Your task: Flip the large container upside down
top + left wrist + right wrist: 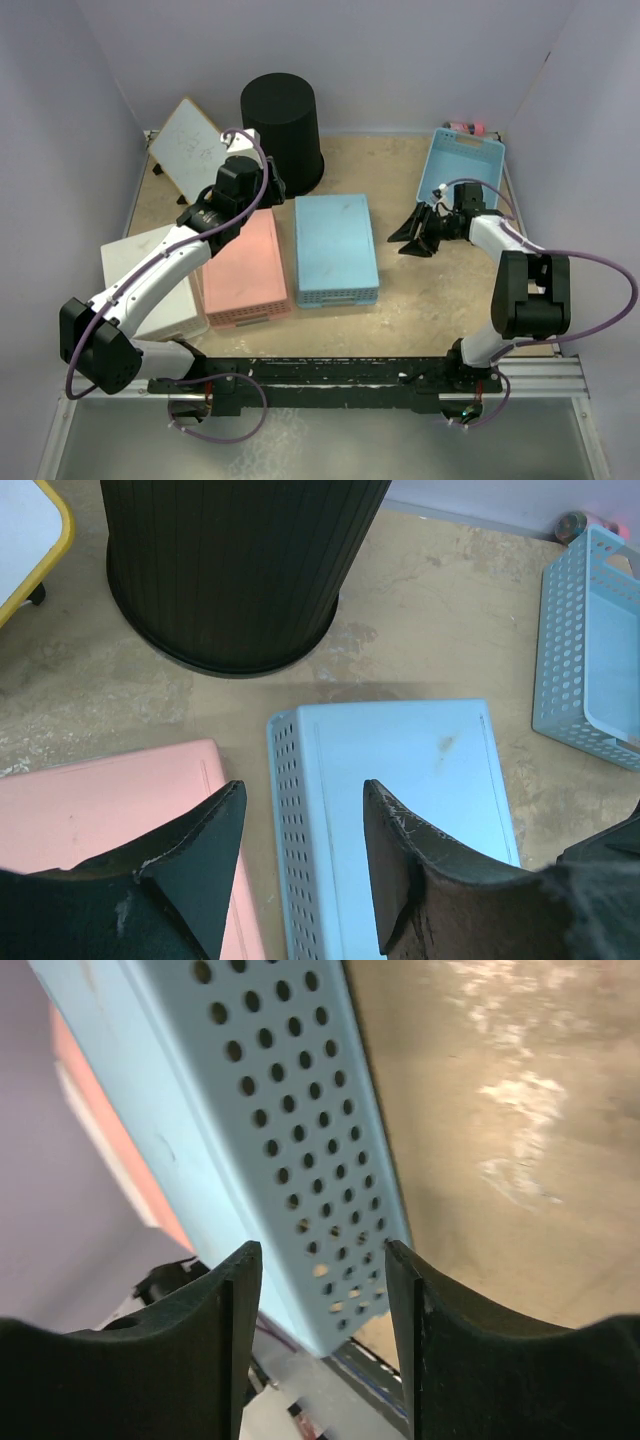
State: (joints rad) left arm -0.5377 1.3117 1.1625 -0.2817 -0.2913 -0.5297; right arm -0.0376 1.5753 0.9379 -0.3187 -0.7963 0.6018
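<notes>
While just the right gripper sits low over the sandy table (430, 300), all eyes go to the bin (282, 130) at upper centre of the top view. It's tall, black and ribbed, standing with its wide rim flat on the table and its closed narrow end up. To my eye, that's the flip done.

Below it, centre frame, the light-blue basket (337, 250) lies bottom up, with the pink basket (245, 268) just beside it on the left.

Now the left gripper (303, 795): fingers moderately apart, nothing between them, aimed down at the gap between those two baskets, and the bin is near, just beyond. The right gripper (320, 1260), right of centre in the top view, has its fingers parted too. It's empty, pointing at the blue basket's perforated side but apart from it.

Where could this go wrong? The left wrist and its purple cable (264, 160) sit right by the bin's wall. A careless swing on the way out could clip that tall bin and topple it. And if the right arm pushes forward rather than back, it shoves the blue basket into the pink one.
</notes>
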